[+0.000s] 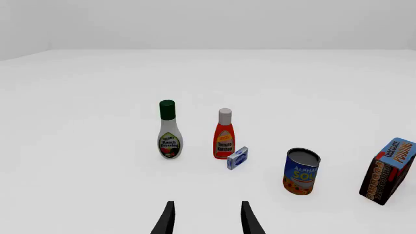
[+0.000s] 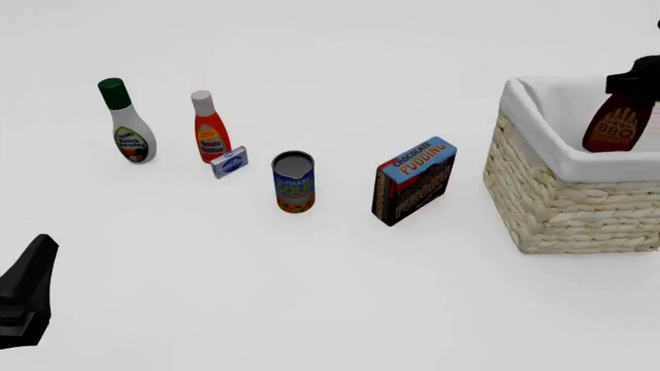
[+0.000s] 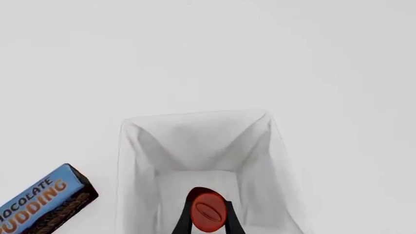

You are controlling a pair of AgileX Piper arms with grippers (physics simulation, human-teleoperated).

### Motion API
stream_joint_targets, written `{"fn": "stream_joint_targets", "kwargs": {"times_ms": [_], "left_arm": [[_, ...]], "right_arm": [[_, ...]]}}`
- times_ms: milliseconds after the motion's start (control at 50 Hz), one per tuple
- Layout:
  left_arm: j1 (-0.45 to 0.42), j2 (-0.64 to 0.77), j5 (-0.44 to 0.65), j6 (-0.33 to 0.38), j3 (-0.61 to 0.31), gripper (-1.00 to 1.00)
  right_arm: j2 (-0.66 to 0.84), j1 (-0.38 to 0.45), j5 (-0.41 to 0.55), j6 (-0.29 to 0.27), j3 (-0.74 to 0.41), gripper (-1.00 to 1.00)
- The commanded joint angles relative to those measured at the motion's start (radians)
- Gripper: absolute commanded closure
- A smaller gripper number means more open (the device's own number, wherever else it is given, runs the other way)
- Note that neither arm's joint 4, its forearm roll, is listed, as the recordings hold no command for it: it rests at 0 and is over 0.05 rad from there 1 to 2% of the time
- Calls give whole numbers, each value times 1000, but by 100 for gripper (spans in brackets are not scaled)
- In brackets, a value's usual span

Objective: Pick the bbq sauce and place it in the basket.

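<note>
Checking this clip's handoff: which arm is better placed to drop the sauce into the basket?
Right. The right gripper is shut on the bbq sauce over the basket; the left gripper is open, well away from the ranch bottle.

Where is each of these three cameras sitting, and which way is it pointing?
Left wrist: behind the left arm's open fingers, low, facing the ranch bottle, ketchup and soup can.
Front: fixed above the table, looking forward and down; the left arm's dark tip shows at its lower left.
Right wrist: looking down past fingers gripping the red-capped bbq sauce over the basket.
Shared: the pudding box appears in all three.
</note>
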Motion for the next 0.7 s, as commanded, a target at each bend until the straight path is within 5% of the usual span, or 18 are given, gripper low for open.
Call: {"fn": "stream_joint_targets", "kwargs": {"times_ms": [20,700], "left_arm": [[0,0,0,0,0,-100],[0,0,0,0,0,-100]], "right_arm": [[58,-9,-54,13,1,100],[187,-5,-135,18,10,100]]}}
